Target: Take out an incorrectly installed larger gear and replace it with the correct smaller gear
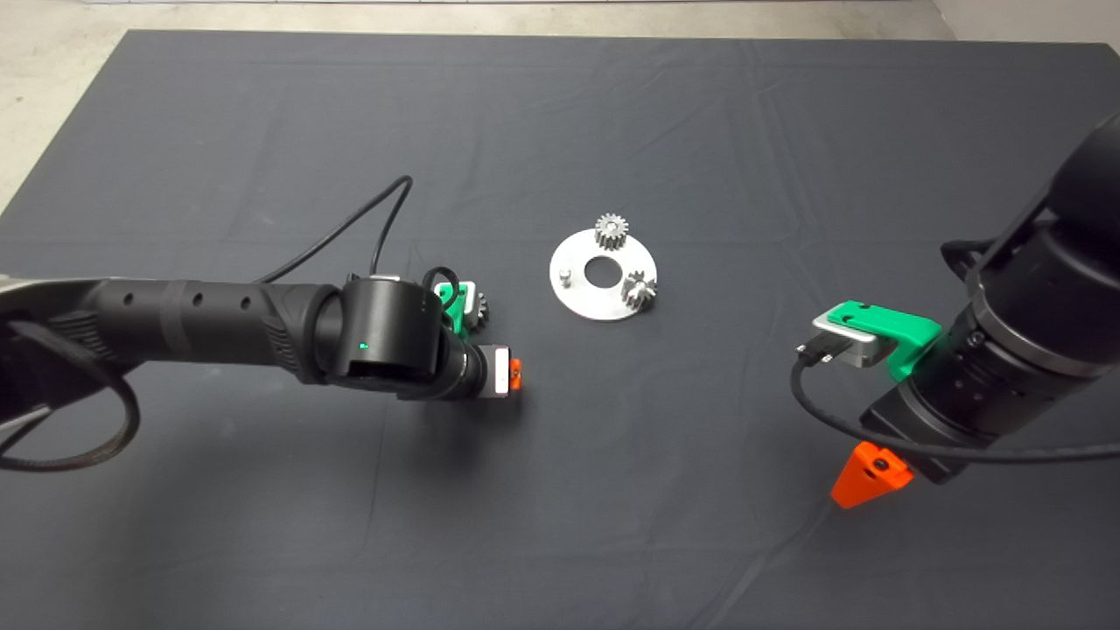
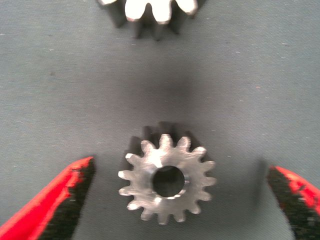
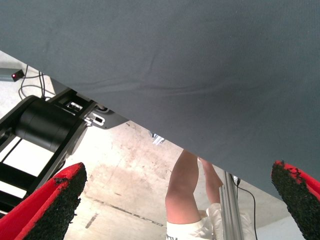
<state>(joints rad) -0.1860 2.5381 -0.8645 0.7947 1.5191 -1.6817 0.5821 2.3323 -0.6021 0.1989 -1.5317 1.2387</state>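
A dull grey gear (image 2: pixel 167 182) with a dark round bore, the smaller gear by its look, lies flat on the mat. My left gripper (image 2: pixel 181 165) is open and hangs straight above it, one finger on each side, neither touching. The arm hides this gear in the head view. A brighter, pale-faced gear, the larger gear (image 2: pixel 150 12), lies just beyond it and shows beside the wrist (image 1: pixel 483 308). Right of my left gripper (image 1: pixel 503 372) sits the round silver plate (image 1: pixel 582 302), which carries two gears (image 1: pixel 612 232) (image 1: pixel 639 289) and one bare pin (image 1: pixel 566 278).
My right gripper (image 1: pixel 866 477) waits open over the mat's right side, away from the plate. Its wrist view looks past the mat's edge (image 3: pixel 150 120) to the floor, a black stand (image 3: pixel 45 125) and a person's leg (image 3: pixel 187 190). A black cable (image 1: pixel 367 219) loops above the left arm.
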